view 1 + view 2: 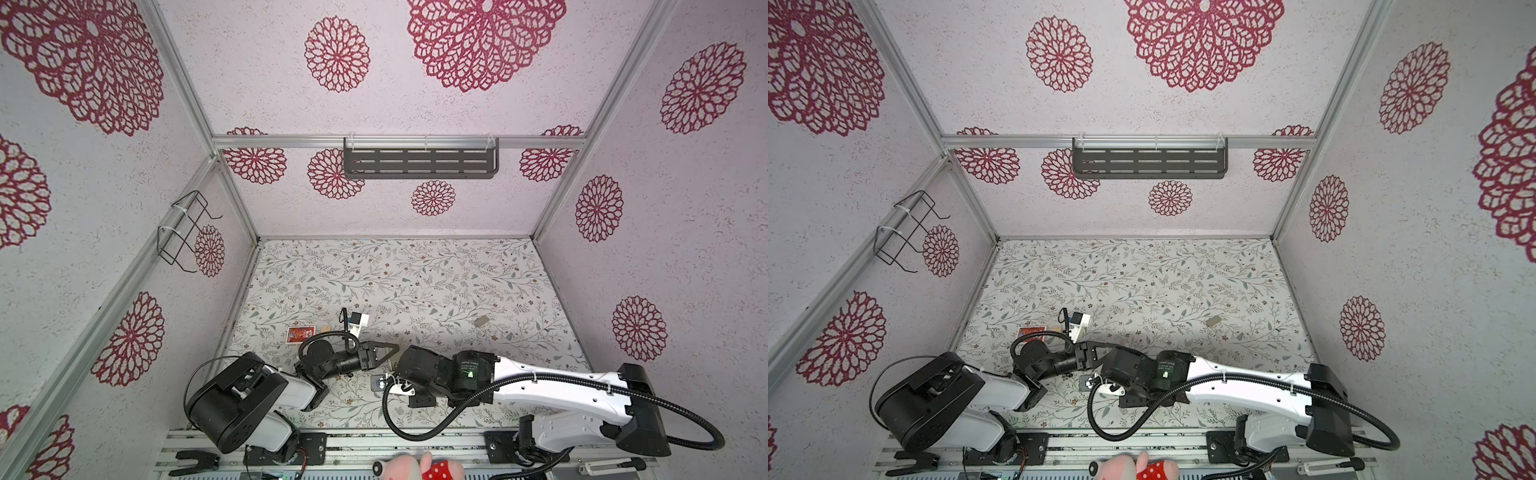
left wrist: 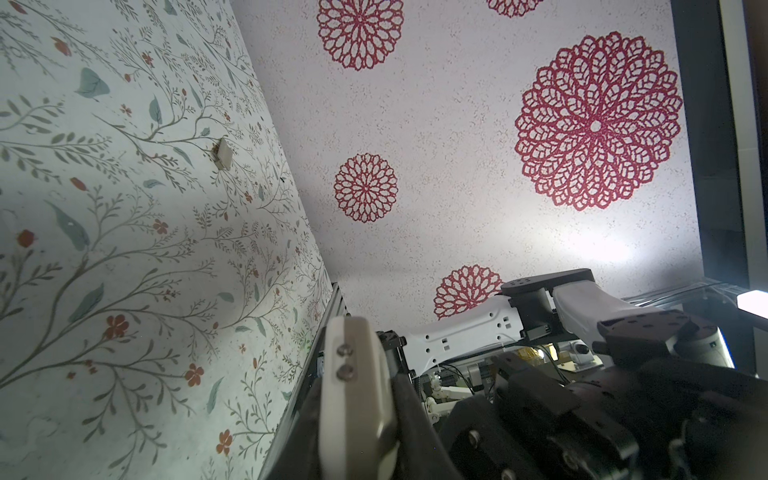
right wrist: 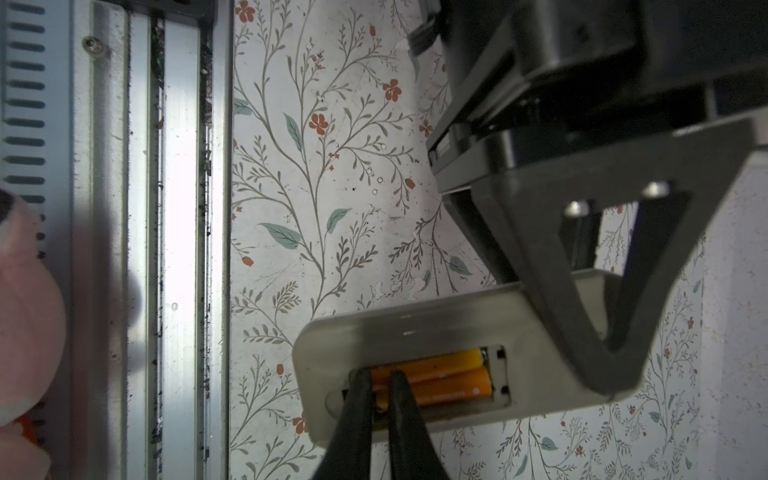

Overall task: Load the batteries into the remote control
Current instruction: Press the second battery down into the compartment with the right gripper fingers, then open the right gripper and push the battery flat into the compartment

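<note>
My left gripper (image 1: 388,351) is shut on the remote control (image 3: 415,332) and holds it above the table, plain beige back toward the right wrist camera. Its battery bay is uncovered, and two orange batteries (image 3: 440,365) lie in it side by side. The tips of my right gripper (image 3: 380,395) are inside one end of the bay. Its jaws are almost together, with only a sliver of a battery's end showing between them. In the left wrist view the remote control (image 2: 353,395) stands edge-on between the dark fingers. In both top views the right wrist hides its own gripper.
A small flat beige piece (image 1: 482,321) lies on the floral table behind the right arm. A red printed card box (image 1: 300,334) and a small tan block (image 1: 326,329) sit behind the left arm. A pink plush toy (image 1: 419,467) lies on the front rail.
</note>
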